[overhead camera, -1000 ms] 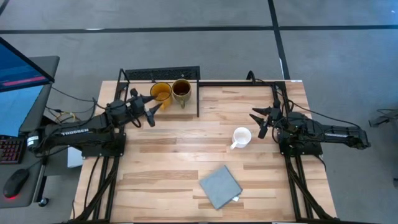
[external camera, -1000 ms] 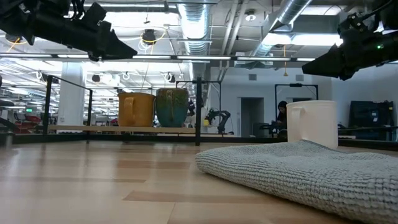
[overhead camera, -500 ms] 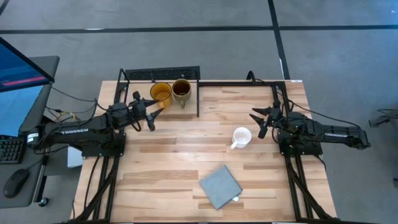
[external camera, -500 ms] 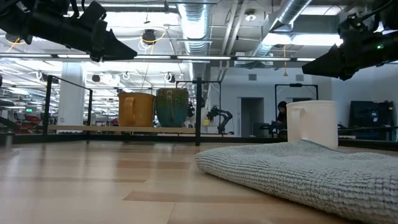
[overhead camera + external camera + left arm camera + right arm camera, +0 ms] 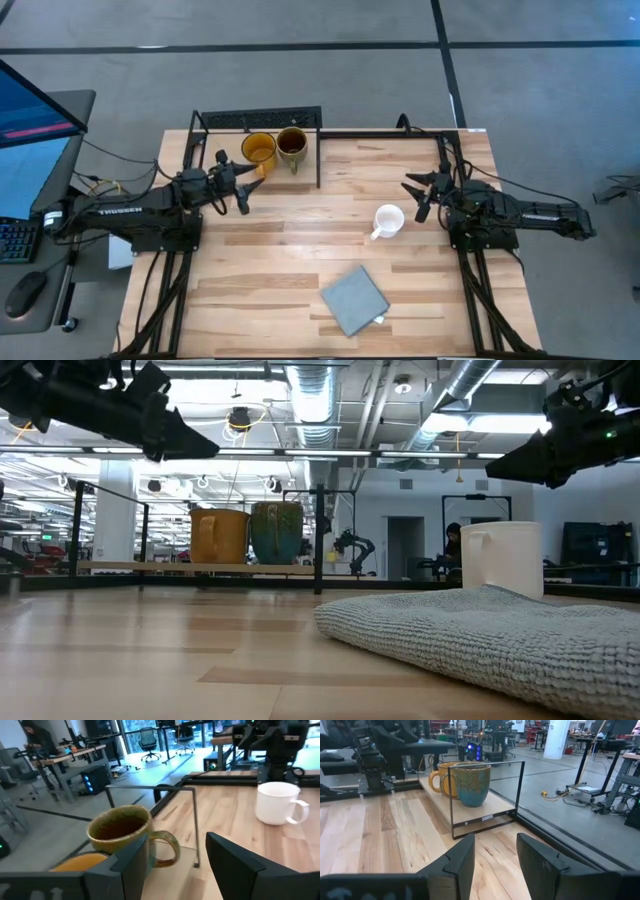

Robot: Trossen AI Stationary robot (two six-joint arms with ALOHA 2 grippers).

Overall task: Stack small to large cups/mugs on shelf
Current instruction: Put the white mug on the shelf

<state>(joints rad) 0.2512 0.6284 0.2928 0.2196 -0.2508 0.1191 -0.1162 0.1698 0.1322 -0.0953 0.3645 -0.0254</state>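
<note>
The yellow-orange mug [image 5: 258,150] and the olive-brown mug [image 5: 291,146] stand upright side by side on the shelf [image 5: 225,122] at the table's far left. They also show in the left wrist view, olive-brown [image 5: 125,832] and yellow-orange [image 5: 80,863]. The small white mug [image 5: 388,219] stands upright on the tabletop toward the right. My left gripper [image 5: 246,186] is open and empty, in the air just in front of the shelf. My right gripper [image 5: 414,197] is open and empty, in the air just right of the white mug.
A folded grey cloth [image 5: 354,300] lies on the table near the front edge. The shelf's black frame post [image 5: 319,186] stands between the mugs and the table's middle. A black rail [image 5: 400,133] runs along the far edge.
My left gripper has drawn back a little from the shelf toward the table's near edge, staying open. The mugs have not moved.
</note>
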